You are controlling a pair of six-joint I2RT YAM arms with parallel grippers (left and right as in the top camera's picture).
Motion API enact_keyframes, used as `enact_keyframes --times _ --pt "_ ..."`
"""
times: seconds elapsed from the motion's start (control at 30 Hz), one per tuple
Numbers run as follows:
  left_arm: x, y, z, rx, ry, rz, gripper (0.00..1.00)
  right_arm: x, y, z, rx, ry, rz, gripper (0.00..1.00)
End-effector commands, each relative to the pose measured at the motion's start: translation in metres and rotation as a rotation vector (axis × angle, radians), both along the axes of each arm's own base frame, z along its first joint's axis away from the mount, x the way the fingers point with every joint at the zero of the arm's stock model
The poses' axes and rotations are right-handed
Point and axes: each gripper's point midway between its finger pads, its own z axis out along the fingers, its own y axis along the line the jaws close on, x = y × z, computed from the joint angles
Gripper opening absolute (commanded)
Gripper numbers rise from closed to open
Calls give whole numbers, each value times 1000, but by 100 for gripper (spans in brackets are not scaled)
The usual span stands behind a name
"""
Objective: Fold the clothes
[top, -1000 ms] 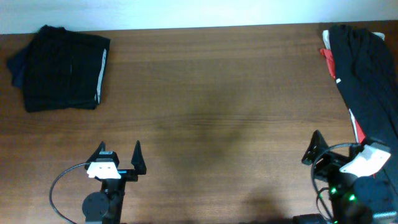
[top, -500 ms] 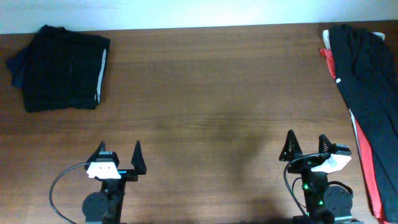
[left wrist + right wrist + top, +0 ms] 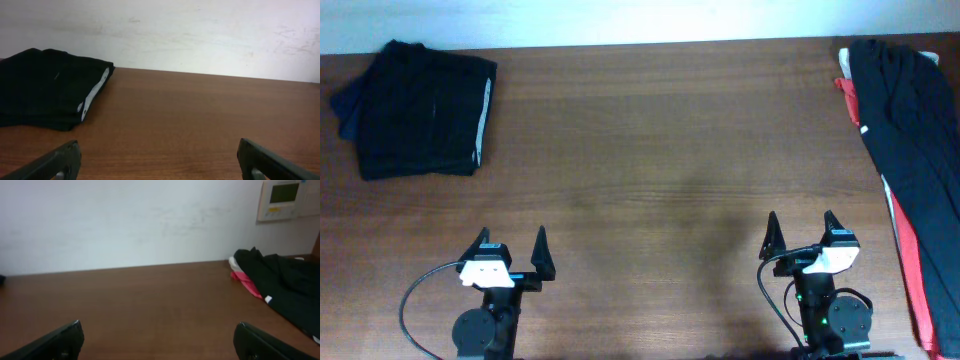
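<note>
Left tool (image 3: 511,240) and right tool (image 3: 801,220) both sit at the near edge of the desk (image 3: 650,150), jaws spread wide, nothing held in either, both pointing toward the far wall. The clothes lie in two lots, well apart, at opposite ends of the desk. The folded stack (image 3: 420,110) occupies the far left corner, ahead and to the left of the left tool. It is black with a pale strip (image 3: 483,120) down its right edge, and a navy piece (image 3: 344,112) shows at its left side, apparently beneath. The loose pile (image 3: 910,130) lies along the right edge, ahead and to the right of the right tool. Its long axis runs from the far edge toward the near edge, slanting slightly outward as it nears the arm. Red and white trim (image 3: 895,205) shows along the side facing the desk centre. The pile is crumpled, and the number of garments in it cannot be told. The right arm is plainly the nearer to it; the left arm stands well away. Judgement: the stack appears finished, and the coming move is for the right tool to reach forward and rightward onto the pile's inner edge and draw one garment to the bare centre. No containers are in view.
</note>
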Motion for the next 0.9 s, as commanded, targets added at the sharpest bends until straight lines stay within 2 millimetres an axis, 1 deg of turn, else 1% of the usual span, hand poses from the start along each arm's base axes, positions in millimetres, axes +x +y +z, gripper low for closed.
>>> enact_keyframes --times 0.0,0.03,0.13,0.87 --pt "0 0 -2 -8 5 0 99 -1 0 -14 -57 52 6 99" --pt "0 0 -2 -8 5 0 99 -1 0 -19 -61 71 11 99" --pt "0 0 -2 -8 5 0 99 -1 -2 -19 -97 71 6 99" --pt "0 0 -2 -9 5 0 99 -1 -2 -19 -96 71 7 99"
